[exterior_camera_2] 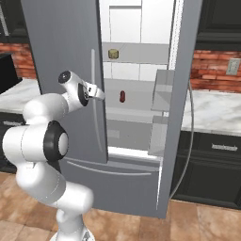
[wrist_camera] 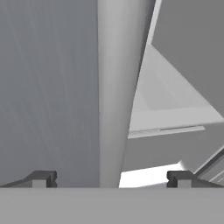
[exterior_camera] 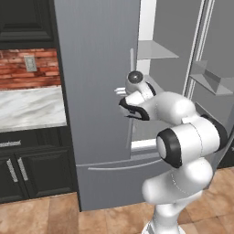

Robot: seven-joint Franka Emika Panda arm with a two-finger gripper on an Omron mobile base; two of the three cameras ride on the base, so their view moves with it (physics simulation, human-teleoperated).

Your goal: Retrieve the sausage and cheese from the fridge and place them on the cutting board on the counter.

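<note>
The grey fridge [exterior_camera: 98, 82] has its right door [exterior_camera_2: 183, 94] swung open on a white interior. The dark red-brown sausage [exterior_camera_2: 122, 96] lies on a middle shelf. One shelf higher sits the pale round cheese [exterior_camera_2: 113, 53]. My gripper [exterior_camera_2: 99, 94] is open at the left door's long silver handle [exterior_camera_2: 92, 70], just left of the opening. In the hand view the handle [wrist_camera: 114, 87] runs up between the two fingertips of the gripper [wrist_camera: 111, 178], with nothing gripped. Marble counter [exterior_camera: 27, 107] lies left of the fridge and also right of it [exterior_camera_2: 214, 110]. The cutting board is out of view.
Door bins [exterior_camera_2: 162, 89] jut from the open right door into the opening. Black cabinets [exterior_camera: 32, 169] stand under the counter, backed by red brick wall [exterior_camera: 23, 68]. A wall outlet [exterior_camera_2: 231, 67] sits above the right counter. Tiled floor [exterior_camera_2: 141, 226] lies in front.
</note>
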